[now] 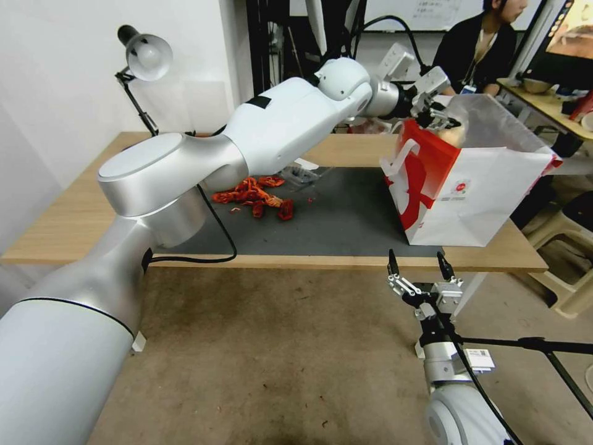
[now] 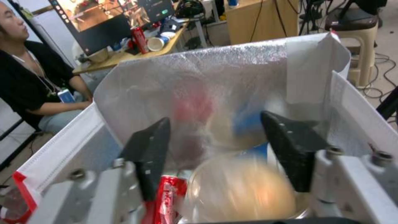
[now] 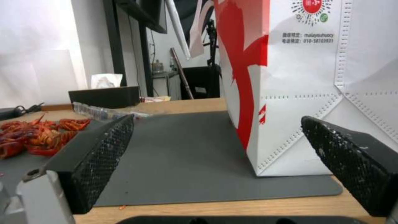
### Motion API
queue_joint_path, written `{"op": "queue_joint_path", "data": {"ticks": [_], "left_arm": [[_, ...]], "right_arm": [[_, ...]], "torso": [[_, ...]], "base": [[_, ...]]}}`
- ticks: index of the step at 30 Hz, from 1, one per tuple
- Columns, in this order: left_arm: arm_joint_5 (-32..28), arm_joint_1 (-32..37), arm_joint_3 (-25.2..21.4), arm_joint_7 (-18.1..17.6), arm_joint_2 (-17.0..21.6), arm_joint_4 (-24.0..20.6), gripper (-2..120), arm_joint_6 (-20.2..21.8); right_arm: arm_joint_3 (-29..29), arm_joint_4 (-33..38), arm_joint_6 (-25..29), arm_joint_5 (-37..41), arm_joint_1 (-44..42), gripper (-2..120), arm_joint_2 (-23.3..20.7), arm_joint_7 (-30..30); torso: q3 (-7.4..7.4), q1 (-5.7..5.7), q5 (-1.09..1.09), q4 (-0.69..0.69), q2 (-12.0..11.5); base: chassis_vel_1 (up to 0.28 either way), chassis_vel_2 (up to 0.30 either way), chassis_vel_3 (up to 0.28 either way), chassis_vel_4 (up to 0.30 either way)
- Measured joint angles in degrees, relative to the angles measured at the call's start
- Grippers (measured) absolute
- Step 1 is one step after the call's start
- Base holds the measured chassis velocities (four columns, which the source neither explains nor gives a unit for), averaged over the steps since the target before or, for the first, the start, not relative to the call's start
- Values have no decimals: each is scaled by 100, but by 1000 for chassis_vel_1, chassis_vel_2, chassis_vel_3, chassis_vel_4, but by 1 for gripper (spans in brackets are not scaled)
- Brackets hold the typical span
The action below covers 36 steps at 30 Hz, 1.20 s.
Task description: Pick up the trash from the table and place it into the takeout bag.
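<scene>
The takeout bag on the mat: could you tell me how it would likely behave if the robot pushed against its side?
The takeout bag would probably slide or tip rather than resist: it stands tall on a narrow base on the mat. Its thin walls look creased, so they would likely buckle. A can and bowl inside add little weight.

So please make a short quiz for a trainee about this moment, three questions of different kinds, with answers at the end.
1. True or false: the left gripper is above the open takeout bag.
2. What lies on the grey mat to the robot's left of the bag? A) red crayfish shells B) a white plate C) a green bottle
3. Fill in: the right gripper waits, jaws ____, at the table's near edge.

Key: 1 true; 2 A, the red crayfish shells; 3 open.
</scene>
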Motion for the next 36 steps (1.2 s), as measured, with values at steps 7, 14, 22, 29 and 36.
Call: {"op": "queue_joint_path", "data": {"ticks": [7, 14, 22, 29, 36], "left_arm": [[-83, 101, -356, -146, 103, -121, 85, -104], [-757, 443, -938, -980, 858, -939, 100, -390], [-1226, 1017, -1085, -2184, 1800, -2067, 100, -778], [-1343, 1821, -1485, -3189, 2621, -3097, 100, -1093], [-1187, 2527, -1990, -3441, 3283, -3694, 100, -1192]], "right_arm": [[0, 0, -13, 0, 7, 100, 14, 0], [14, 29, -44, -2, 8, 100, 13, 4], [-31, 34, -78, -29, 23, 100, 30, 5], [-55, 70, -95, -49, 5, 100, 32, 5], [-48, 111, -105, -57, -36, 100, 31, 5]], "torso": [[0, 0, 0, 2, 0], [0, 0, -1, 2, 0], [0, 1, -3, 3, 0], [0, 0, -2, 3, 0], [0, 0, -1, 3, 0]], "base": [[0, 0, 0, 0], [0, 0, 0, 0], [0, 0, 0, 0], [0, 0, 0, 0], [0, 0, 0, 0]]}}
